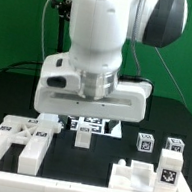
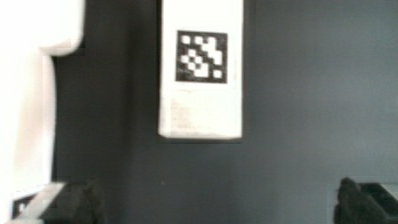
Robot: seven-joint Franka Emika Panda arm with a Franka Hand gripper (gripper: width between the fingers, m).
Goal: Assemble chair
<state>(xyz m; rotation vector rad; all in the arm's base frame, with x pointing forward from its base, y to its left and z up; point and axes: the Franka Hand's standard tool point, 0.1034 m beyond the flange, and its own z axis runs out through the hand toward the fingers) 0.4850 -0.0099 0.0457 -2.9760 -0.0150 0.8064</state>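
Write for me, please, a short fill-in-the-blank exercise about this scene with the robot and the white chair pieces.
1. In the wrist view the gripper stands ____, with nothing between its fingertips.
2. The long white bar carries one black-and-white square ____.
3. The table is ____ in colour.
4. The backdrop behind the arm is ____ in colour.
Missing words: open; tag; black; green.
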